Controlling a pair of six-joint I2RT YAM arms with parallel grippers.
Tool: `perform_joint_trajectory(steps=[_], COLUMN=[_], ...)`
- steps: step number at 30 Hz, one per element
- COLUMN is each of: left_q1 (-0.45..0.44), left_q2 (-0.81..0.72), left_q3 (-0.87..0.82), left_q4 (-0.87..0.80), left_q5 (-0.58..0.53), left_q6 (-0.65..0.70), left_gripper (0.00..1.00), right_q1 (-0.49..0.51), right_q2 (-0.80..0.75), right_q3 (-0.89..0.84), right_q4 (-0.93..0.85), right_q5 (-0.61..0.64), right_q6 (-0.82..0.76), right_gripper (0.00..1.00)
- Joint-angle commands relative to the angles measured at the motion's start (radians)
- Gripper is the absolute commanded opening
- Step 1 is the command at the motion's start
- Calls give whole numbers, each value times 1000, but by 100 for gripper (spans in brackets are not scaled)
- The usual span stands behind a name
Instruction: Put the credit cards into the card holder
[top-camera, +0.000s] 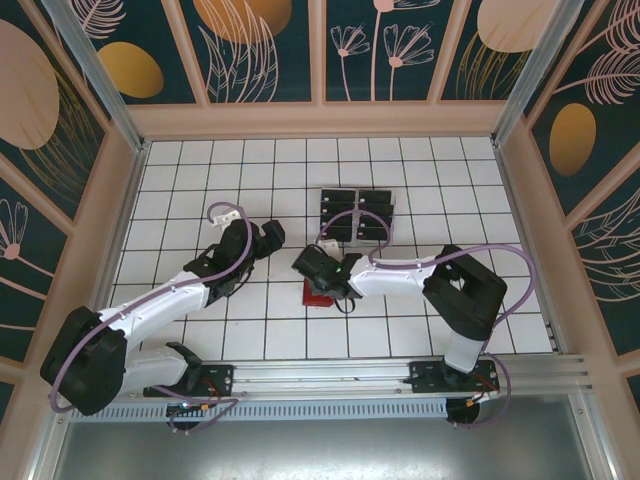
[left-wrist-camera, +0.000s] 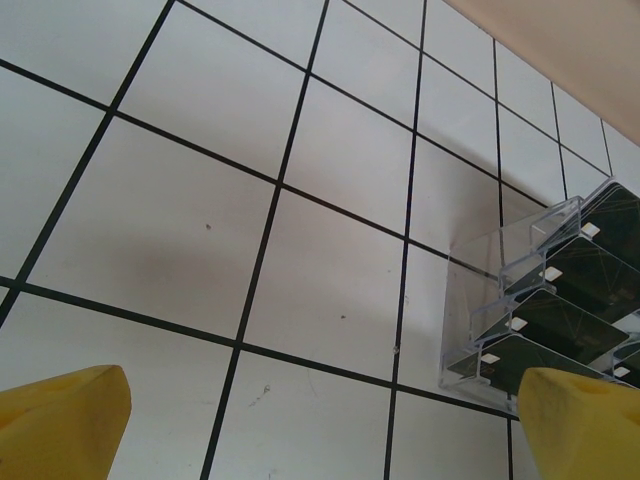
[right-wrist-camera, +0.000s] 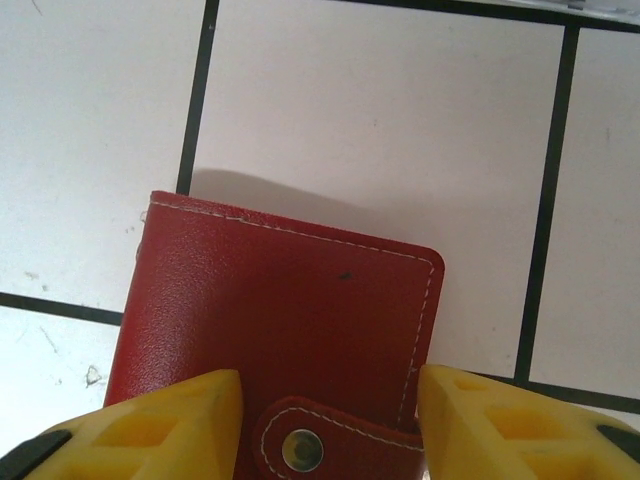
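Observation:
The card holder (right-wrist-camera: 290, 300), a red stitched wallet, lies shut on the white tiles with its tab clasp (right-wrist-camera: 345, 435) snapped down. My right gripper (right-wrist-camera: 330, 400) is open just above it, its yellow fingers (right-wrist-camera: 170, 420) standing either side of the clasp without touching it. From above, the card holder (top-camera: 318, 296) peeks out under the right gripper (top-camera: 318, 272). The black credit cards (left-wrist-camera: 560, 320) sit in the slots of a clear plastic tray (left-wrist-camera: 480, 260). My left gripper (left-wrist-camera: 325, 410) hangs open over bare tiles, left of that tray, with nothing between its fingers.
The clear tray (top-camera: 357, 215) with the cards (top-camera: 345, 200) stands behind the right gripper, mid-table. My left gripper (top-camera: 268, 238) is beside the right one, to its left. Wooden walls (top-camera: 320, 120) ring the tiled table.

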Motion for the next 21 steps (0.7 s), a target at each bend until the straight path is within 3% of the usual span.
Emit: perform_joint_trajectory(steps=[1, 21], left_q1=[2, 1], left_q2=[11, 36], left_q3=[-6, 18], left_q4=[-1, -8], left_q5=[2, 9], left_q6=[2, 10], left_gripper=[99, 99], right_q1=[10, 43], right_q2=[-21, -13], right_q3=[14, 2], right_q4=[-44, -56], right_q5=[50, 80], right_q6=[9, 16], right_gripper=[51, 52])
